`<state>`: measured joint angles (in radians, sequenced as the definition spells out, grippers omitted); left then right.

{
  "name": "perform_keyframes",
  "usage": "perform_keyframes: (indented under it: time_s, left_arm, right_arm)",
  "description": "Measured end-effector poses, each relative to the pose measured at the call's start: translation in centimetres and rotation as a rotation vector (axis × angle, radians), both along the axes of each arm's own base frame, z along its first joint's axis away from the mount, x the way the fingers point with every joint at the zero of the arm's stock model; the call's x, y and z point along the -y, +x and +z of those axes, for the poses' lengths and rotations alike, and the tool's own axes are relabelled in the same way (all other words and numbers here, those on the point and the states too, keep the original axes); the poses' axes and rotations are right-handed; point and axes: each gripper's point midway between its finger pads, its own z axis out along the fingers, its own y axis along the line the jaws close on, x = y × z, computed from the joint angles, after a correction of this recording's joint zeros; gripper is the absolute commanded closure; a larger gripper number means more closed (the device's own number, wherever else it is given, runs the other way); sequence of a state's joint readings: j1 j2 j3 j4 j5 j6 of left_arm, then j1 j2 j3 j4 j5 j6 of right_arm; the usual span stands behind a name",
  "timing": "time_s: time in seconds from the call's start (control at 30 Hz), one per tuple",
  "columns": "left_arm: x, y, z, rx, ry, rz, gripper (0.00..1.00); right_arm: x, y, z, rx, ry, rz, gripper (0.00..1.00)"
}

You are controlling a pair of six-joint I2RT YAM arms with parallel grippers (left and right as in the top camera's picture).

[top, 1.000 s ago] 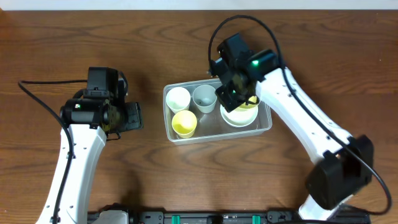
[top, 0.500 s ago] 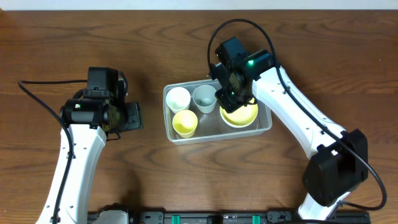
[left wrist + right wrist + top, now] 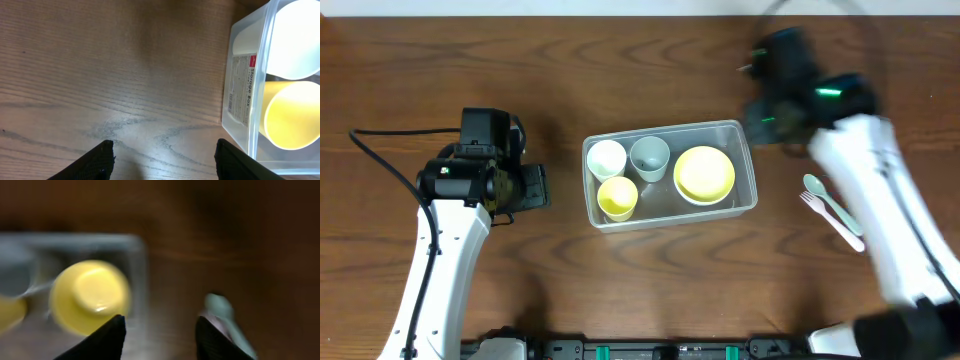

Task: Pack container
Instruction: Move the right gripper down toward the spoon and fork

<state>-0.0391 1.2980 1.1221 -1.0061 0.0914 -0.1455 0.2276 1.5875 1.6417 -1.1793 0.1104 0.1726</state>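
The clear container stands mid-table and holds a white cup, a grey cup, a yellow cup and an upright yellow bowl. My right gripper is open and empty, blurred, above the table beyond the container's right end; its wrist view shows the yellow bowl and the container's end wall. A mint spoon and a pale fork lie right of the container. My left gripper is open and empty, left of the container.
The spoon's bowl shows just beyond the tip of the right-hand finger in the right wrist view. The container's label faces the left gripper. Bare wood surrounds the container on all sides.
My right gripper has left the yellow bowl in the container and swung up and to the right, uncovering the spoon and fork. The left arm has not moved.
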Motion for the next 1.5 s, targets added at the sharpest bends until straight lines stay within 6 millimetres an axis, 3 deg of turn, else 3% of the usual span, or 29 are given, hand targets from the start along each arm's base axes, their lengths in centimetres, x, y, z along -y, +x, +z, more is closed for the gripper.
perform_keyframes:
  time_s: [0.07,0.13,0.23,0.3,0.37,0.5,0.63,0.9,1.2,1.5]
  left_arm:
    - [0.0,0.0,0.0,0.000,0.000,0.000,0.34]
    - [0.0,0.0,0.0,0.000,0.000,0.000,0.35]
    - [0.0,0.0,0.0,0.000,0.000,0.000,0.35]
    - [0.0,0.0,0.0,0.000,0.000,0.000,0.34]
    - [0.0,0.0,0.0,0.000,0.000,0.000,0.35]
    - [0.0,0.0,0.0,0.000,0.000,0.000,0.34]
    - [0.0,0.0,0.0,0.000,0.000,0.000,0.34]
    - [0.0,0.0,0.0,0.000,0.000,0.000,0.35]
    - [0.0,0.0,0.0,0.000,0.000,0.000,0.35]
    - [0.0,0.0,0.0,0.000,0.000,0.000,0.35]
  right_arm:
    - [4.9,-1.2,2.3,0.038,0.018,-0.147,0.50]
    - [7.7,-2.8,2.6,0.010,0.038,-0.233,0.49]
    - [10.1,-5.0,1.2,-0.083,0.059,-0.311,0.40]
    - [10.8,-6.1,-1.0,-0.160,0.069,-0.329,0.33]
    - [11.1,-7.0,-3.7,-0.228,0.073,-0.332,0.25]
    - [11.3,-8.3,-10.3,-0.329,0.070,-0.289,0.18]
    - [11.1,-8.9,-15.3,-0.366,0.068,-0.242,0.14]
    - [11.6,-7.8,-17.9,-0.288,0.045,-0.183,0.15]
    - [11.4,-8.3,-20.7,-0.261,0.039,-0.151,0.17]
    - [11.1,-7.0,-21.0,-0.190,0.054,-0.136,0.17]
